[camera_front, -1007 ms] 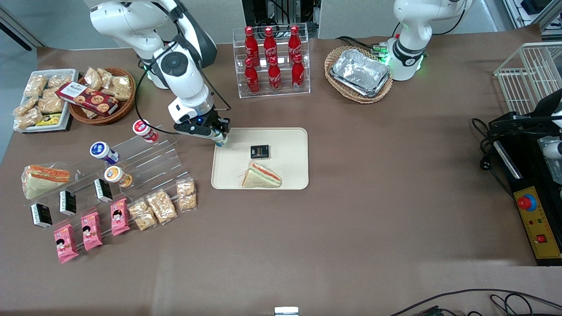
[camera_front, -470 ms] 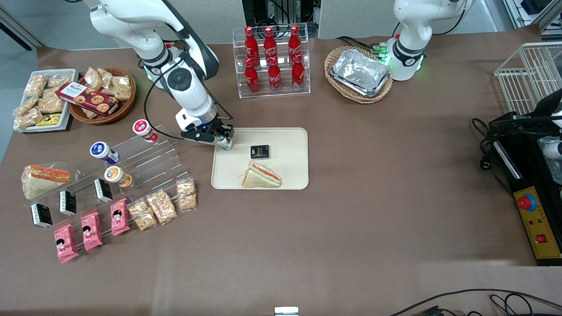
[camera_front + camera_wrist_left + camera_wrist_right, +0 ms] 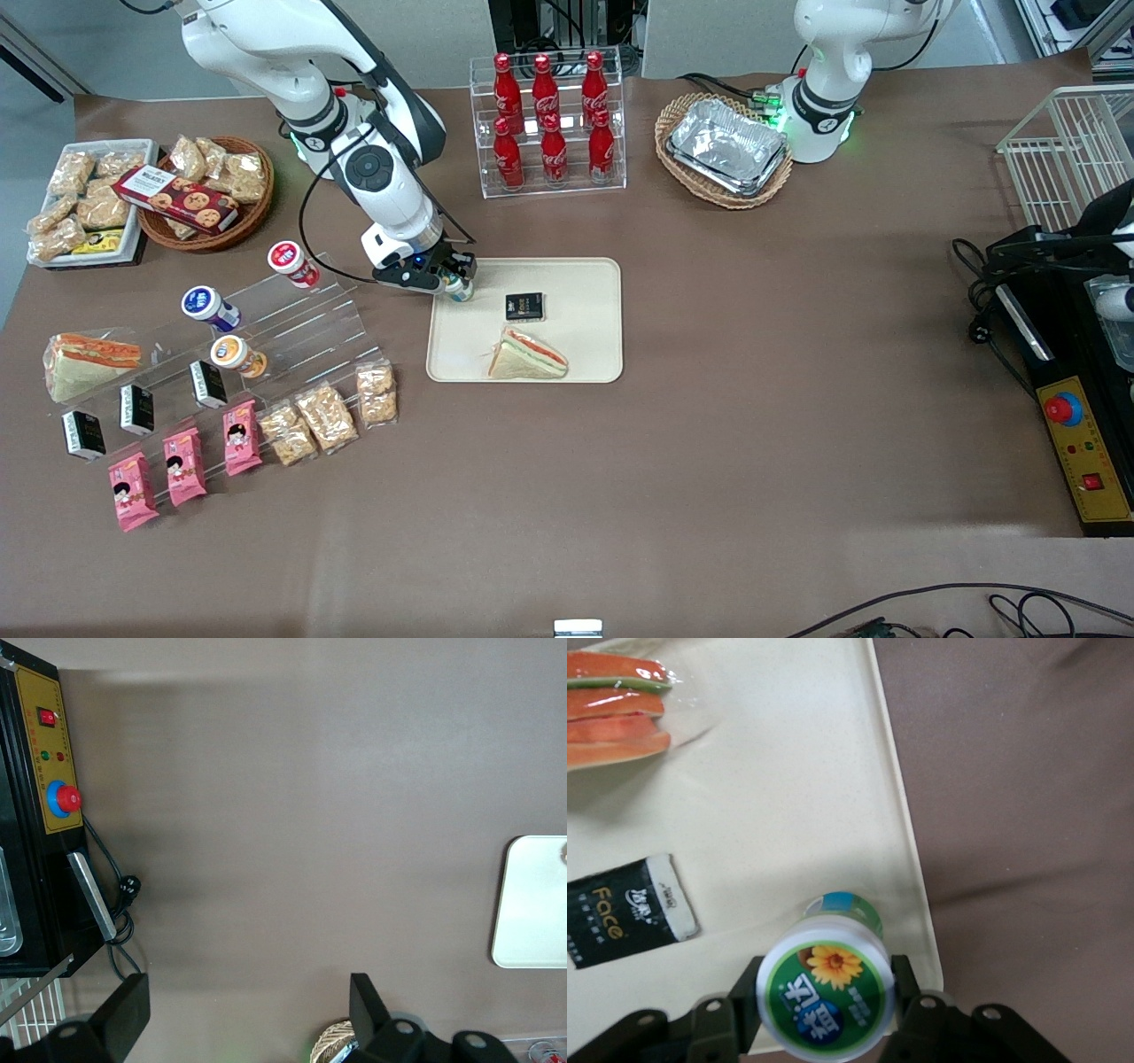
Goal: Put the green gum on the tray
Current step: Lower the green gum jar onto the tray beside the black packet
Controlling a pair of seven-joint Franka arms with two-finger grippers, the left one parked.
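Bright, even overhead light with soft shadows; glare on the foil trays point(image 3: 728, 144); the gripper point(image 3: 824, 1005) close-up is slightly blurred

wrapped sandwich point(image 3: 528, 354), black packet point(image 3: 524, 307), red soda bottles point(image 3: 549, 120), foil trays in wicker basket point(image 3: 726, 147)

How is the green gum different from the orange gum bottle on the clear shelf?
The green gum has a green lid with a flower; the orange-lidded bottle has an orange-rimmed lid. The green gum stands upright, gripped by the tool over the tray; the orange-lidded bottle lies tilted on the clear stepped shelf, untouched. Both are small round-lidded bottles.
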